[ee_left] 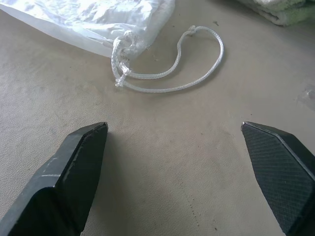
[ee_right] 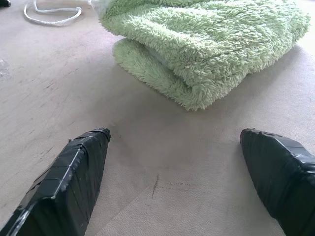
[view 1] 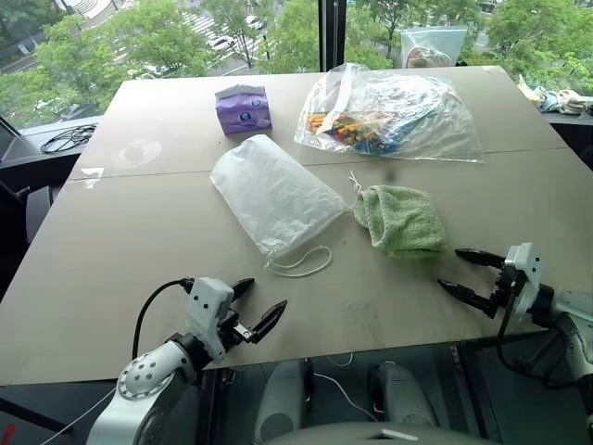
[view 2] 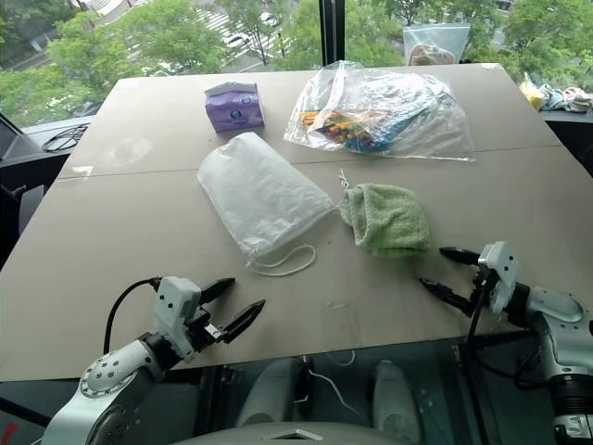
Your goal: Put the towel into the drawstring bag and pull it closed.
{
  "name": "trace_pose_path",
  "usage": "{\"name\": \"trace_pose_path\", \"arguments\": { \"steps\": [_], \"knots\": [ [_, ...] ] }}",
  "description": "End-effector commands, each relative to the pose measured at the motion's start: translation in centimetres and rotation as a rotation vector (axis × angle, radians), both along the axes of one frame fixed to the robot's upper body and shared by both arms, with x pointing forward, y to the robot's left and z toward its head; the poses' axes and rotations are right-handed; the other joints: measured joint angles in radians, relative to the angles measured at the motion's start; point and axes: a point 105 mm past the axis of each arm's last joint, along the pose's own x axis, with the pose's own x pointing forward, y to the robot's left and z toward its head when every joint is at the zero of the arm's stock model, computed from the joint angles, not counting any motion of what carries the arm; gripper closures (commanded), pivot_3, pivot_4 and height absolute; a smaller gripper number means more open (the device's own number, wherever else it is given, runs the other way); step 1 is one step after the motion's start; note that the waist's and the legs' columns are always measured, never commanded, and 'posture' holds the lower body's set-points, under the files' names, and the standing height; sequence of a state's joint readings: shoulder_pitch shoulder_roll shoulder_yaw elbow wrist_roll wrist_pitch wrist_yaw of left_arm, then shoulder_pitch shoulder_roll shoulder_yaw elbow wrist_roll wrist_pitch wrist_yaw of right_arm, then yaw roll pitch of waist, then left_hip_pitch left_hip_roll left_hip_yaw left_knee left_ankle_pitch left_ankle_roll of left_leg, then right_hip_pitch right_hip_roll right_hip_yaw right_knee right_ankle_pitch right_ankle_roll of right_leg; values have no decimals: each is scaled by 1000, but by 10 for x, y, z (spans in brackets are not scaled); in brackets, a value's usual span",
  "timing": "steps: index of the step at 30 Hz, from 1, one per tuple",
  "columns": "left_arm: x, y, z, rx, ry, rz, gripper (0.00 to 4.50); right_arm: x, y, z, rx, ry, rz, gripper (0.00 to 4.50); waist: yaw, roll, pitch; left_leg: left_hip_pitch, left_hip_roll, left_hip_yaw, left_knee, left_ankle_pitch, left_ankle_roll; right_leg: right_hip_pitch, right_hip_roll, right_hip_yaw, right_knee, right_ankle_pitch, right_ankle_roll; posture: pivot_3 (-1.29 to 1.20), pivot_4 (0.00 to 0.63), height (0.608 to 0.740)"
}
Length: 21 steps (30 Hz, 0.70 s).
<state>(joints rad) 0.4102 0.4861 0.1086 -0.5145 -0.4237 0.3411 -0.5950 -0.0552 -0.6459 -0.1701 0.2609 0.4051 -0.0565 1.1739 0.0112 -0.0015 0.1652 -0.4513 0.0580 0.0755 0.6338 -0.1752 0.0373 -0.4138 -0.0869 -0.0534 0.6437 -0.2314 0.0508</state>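
Spread wide on the left gripper [view 1: 258, 307], empty, just short of the cord [ee_left: 172, 69]; spread wide on the right gripper [view 1: 470, 271] too, gripping nothing, near the towel [view 1: 400, 219]; folded green, lying on the table [view 1: 139, 241] beside the drawstring bag [view 1: 276, 193]; flat, mouth toward the near edge.

Beige table [view 1: 111, 269] before windows [view 1: 139, 37] showing trees.
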Motion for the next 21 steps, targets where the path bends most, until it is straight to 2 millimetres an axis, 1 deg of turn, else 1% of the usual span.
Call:
{"name": "trace_pose_path", "arguments": {
  "steps": [1, 7, 16, 21],
  "knots": [
    [-3, 0, -2, 14, 8, -11, 18, -5, 1, 4, 9, -29, 24, 0, 0, 0, 0, 0, 0, 0, 0, 0, 0, 0, 0, 0, 0, 0, 0, 0, 150, 740],
    [-1, 0, 1, 3, -12, -20, 18, -6, -2, 2, 4, -40, 18, 0, 1, 0, 0, 0, 0, 0, 0, 0, 0, 0, 0, 0, 0, 0, 0, 0, 150, 740],
    [-2, 1, 5, -8, -35, -25, 18, -6, 3, 0, 1, -61, 41, 0, 0, 0, 0, 0, 0, 0, 0, 0, 0, 0, 0, 0, 0, 0, 0, 0, 150, 740],
    [-4, -2, 8, -22, -34, -48, 18, -10, 7, 0, -16, -80, 74, 0, 1, 0, 0, 0, 0, 0, 0, 0, 0, 0, 0, 0, 0, 0, 0, 0, 150, 740]
  ]
}}
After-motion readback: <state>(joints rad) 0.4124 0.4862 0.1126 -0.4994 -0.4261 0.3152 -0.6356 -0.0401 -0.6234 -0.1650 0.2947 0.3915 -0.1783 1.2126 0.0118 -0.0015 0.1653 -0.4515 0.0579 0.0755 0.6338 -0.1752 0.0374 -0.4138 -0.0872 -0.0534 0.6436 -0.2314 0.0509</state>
